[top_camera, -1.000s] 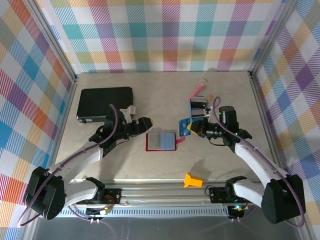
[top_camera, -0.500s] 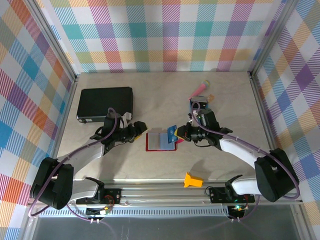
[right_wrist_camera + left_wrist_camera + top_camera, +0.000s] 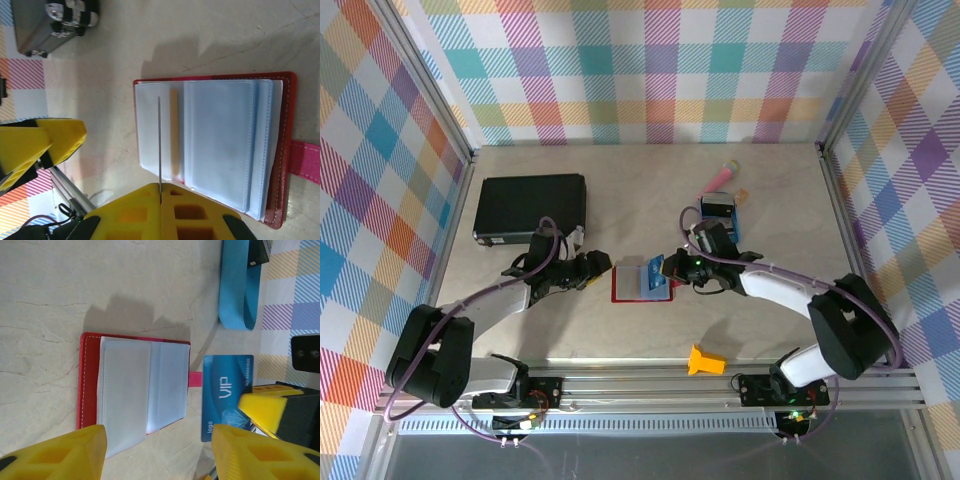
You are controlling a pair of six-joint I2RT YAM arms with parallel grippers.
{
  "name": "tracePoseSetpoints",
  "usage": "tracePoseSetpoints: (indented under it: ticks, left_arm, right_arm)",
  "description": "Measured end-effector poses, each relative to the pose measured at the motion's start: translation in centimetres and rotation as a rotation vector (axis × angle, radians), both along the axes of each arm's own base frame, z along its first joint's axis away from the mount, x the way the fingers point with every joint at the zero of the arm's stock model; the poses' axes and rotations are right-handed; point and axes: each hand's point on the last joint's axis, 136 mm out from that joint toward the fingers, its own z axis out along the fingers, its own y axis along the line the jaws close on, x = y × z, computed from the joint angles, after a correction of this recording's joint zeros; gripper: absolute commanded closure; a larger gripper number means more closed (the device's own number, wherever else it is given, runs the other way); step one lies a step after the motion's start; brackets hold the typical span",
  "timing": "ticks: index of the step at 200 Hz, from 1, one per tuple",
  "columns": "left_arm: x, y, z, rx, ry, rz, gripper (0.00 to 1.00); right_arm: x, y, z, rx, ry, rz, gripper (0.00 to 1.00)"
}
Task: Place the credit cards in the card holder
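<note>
Right gripper (image 3: 665, 268) has carried the blue plastic VIP credit card (image 3: 653, 266) left, away from the blue oval tray (image 3: 235, 295), to just over the right edge of the open dark-red folding card holder (image 3: 642, 284). Left gripper (image 3: 605, 267) has come down beside the holder's left edge.

Right claw is clenched on the card by one long edge (edge-on in its wrist view). Left claw is released, jaws apart, gripping nothing.

Card looks thin, stiff, light and glossy, so probably slippery. Pinch the flat faces near one long edge and leave the leading edge free.

Holder has a stitched leather-like red cover, a pink closing tab (image 3: 195, 379) and soft translucent grey-blue sleeves (image 3: 220, 150). It is light and may skate on the smooth stone-pattern table (image 3: 650, 190), so it wants pinning.
</note>
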Motion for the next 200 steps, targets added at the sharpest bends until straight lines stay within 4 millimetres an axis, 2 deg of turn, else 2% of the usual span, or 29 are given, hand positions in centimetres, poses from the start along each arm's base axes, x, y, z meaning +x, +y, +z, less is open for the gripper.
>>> tracePoseSetpoints:
  ticks: [37,90,132,165,200]
  left_arm:
    - [-0.3,-0.8,-1.7,-0.009,0.047,-0.039,0.52]
    - [0.0,-1.8,-2.0,-0.031,0.038,-0.072,0.54]
    - [0.2,-2.6,-2.1,-0.045,0.029,-0.097,0.56]
    - [0.1,-3.0,-2.4,-0.044,0.029,-0.112,0.56]
    - [0.0,-3.2,-2.8,-0.041,0.037,-0.118,0.57]
  right_arm:
    - [-0.2,1.3,-1.5,-0.024,-0.008,0.020,1.00]
    - [0.1,2.9,-2.3,-0.032,-0.061,0.025,1.00]
    - [1.0,2.7,-2.2,-0.036,-0.100,-0.021,1.00]
    - [0.8,2.2,-2.9,-0.051,-0.095,-0.034,1.00]
    - [0.8,2.3,-2.9,-0.042,-0.106,-0.034,1.00]
